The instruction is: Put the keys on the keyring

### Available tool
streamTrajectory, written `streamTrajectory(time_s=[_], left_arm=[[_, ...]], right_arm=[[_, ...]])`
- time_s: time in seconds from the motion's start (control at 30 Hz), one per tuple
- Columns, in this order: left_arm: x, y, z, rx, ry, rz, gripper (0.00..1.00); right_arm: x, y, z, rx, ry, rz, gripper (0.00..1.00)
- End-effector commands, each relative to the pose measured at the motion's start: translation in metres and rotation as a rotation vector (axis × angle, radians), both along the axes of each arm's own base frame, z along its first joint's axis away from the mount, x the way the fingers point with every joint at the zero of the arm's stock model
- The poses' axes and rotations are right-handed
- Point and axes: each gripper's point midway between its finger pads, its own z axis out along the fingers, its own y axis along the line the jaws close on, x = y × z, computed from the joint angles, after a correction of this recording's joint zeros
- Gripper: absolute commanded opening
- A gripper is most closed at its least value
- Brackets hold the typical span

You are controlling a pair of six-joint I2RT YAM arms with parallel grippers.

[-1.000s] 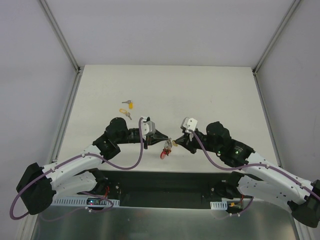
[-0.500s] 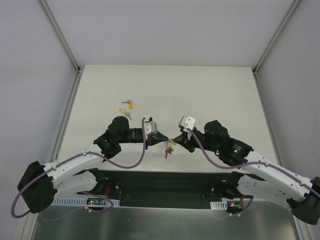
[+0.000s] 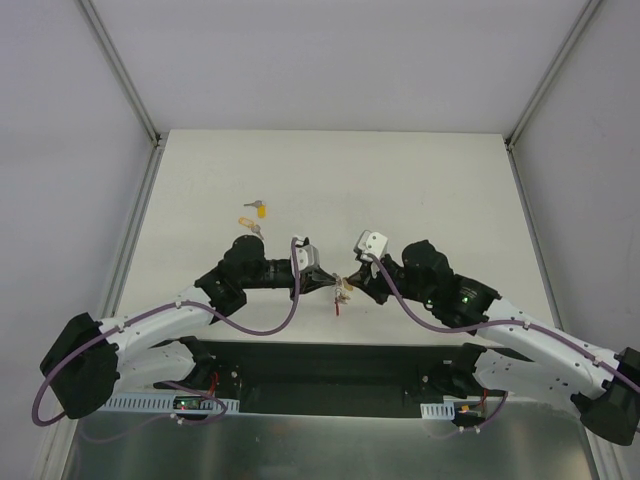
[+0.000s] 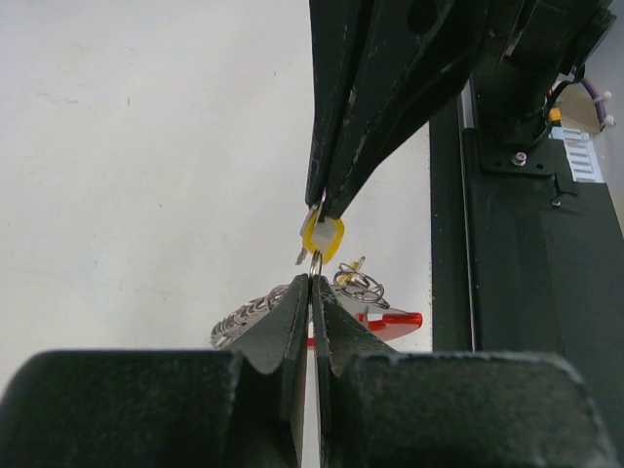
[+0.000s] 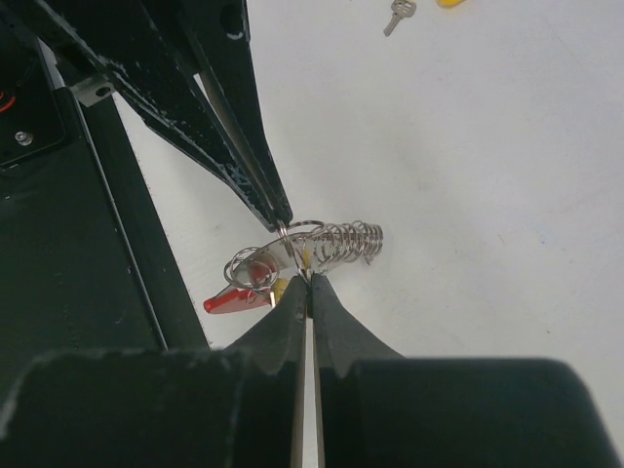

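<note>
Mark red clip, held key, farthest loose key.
red clip [image 5: 230, 301]: right wrist view, red body.
held key [image 4: 322, 237]: left wrist view, yellow head.
farthest loose key [image 3: 262, 210]: top view, yellow head.

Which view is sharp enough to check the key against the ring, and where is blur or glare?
Left wrist: the yellow-headed key is crisp; the wrist's own fingers are dark and soft near the lens. Right wrist: the keyring is sharp and evenly lit. Top external: even light, no glare, but the keyring is too small to resolve.
</note>
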Motion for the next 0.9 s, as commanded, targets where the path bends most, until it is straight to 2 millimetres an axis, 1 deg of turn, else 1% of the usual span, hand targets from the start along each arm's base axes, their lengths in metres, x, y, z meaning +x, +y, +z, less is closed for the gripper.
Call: streamTrajectory(time_s=[0.0, 0.27, 0.53, 0.67, 0.87], left_arm=[[0.007, -0.001, 0.008, -0.052, -0.054, 0.017, 0.00], [0.005, 0.000, -0.002, -0.055, -0.034, 0.018, 0.00], [0.005, 0.000, -0.001, -0.065, -0.041, 0.019, 0.00], [0.003, 0.000, 0.000, -0.071, -0.043, 0.014, 0.00], [0.002, 0.001, -0.001, -0.069, -0.042, 0.013, 0.00]], right_arm=[[0.001, 0.002, 0.003, 0.024, 0.013, -0.026, 0.01], [-0.002, 0.000, -0.013, -0.001, 0.070, -0.036, 0.01], [-0.008, 0.002, -0.025, -0.033, 0.127, -0.041, 0.01], [-0.008, 0.002, -0.031, -0.049, 0.143, -0.053, 0.01], [-0.006, 0.001, -0.034, -0.069, 0.148, -0.069, 0.01]])
